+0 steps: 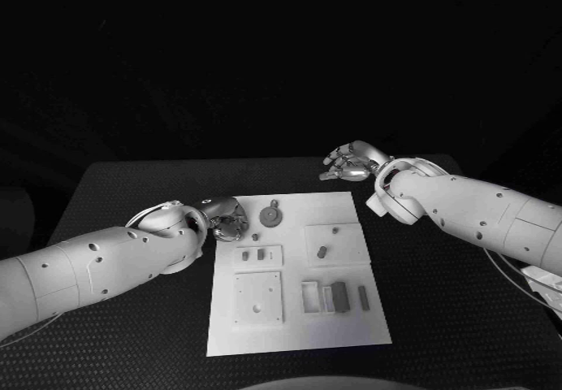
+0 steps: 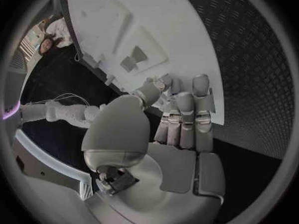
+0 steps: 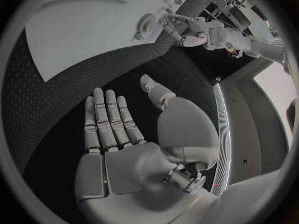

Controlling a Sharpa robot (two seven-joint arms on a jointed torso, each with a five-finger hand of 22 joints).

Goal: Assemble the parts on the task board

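The left hand (image 1: 222, 219) lay at the board's (image 1: 299, 333) edge, fingers pressed together, holding nothing. The right hand (image 1: 352, 162) hovered beyond it, spread.

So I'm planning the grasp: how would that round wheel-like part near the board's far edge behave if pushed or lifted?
The round part lies flat, so it probably slides, not rolls. It looks small and stiff, likely light.
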